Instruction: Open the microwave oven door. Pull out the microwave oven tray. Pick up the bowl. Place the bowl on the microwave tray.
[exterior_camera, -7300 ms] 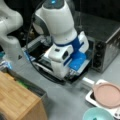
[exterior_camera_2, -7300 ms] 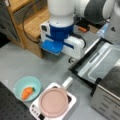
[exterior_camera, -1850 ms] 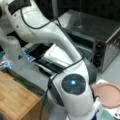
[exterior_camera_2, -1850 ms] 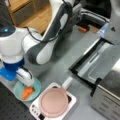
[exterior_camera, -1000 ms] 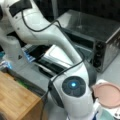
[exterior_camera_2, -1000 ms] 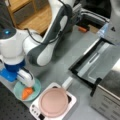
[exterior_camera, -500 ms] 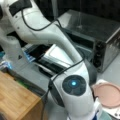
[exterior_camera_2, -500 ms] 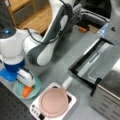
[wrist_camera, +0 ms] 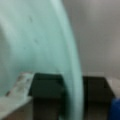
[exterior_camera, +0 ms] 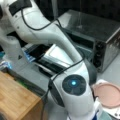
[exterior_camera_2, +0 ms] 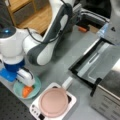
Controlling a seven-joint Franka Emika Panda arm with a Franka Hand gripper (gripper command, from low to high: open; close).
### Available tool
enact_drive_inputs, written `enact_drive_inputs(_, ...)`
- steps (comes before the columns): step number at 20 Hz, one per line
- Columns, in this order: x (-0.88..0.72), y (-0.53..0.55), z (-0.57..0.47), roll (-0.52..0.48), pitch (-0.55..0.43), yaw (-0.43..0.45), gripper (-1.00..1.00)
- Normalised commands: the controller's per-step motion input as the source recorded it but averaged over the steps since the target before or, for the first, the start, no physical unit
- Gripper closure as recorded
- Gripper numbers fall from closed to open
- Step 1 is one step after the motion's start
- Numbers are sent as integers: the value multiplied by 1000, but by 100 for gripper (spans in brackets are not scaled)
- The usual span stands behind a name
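One bowl (exterior_camera_2: pixel 26 87), one pink plate (exterior_camera_2: pixel 53 102), one oven (exterior_camera: pixel 105 37) door down, tool (exterior_camera_2: pixel 26 83) straddling bowl rim, clamping unclear, wrist view alone shows rim between fingers (wrist_camera: pixel 47 87)

Wrist view: bowl (wrist_camera: pixel 37 45) rim fills frame; gripper (wrist_camera: pixel 72 92) pads straddle rim, one inside, one outside.

On my feeds the bowl (exterior_camera_2: pixel 37 87) reads pale mint-teal, with an orange piece (exterior_camera_2: pixel 25 91) lying in it. My hand (exterior_camera_2: pixel 25 78) is white over a bright blue block, and the arm (exterior_camera: pixel 72 85) is white with a dark disc and a glowing blue dot. The plate (exterior_camera_2: pixel 53 102) is dusty pink on a white hot plate (exterior_camera_2: pixel 71 98). The microwave oven (exterior_camera: pixel 110 50) is silver-grey with black knobs (exterior_camera: pixel 100 46); the surface (exterior_camera_2: pixel 57 67) is plain grey.
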Motion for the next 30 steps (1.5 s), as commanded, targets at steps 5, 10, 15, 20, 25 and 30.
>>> enact_drive_inputs(5,-227,-45,120,-70,105,125,100)
enact_drive_inputs(10,-204,-4,114,-27,55,126,100)
enact_drive_inputs(15,-198,33,128,14,63,121,100)
enact_drive_inputs(20,-196,38,158,73,53,115,100)
enact_drive_inputs(25,-171,25,165,196,36,120,100)
enact_drive_inputs(30,-131,33,161,329,45,89,100)
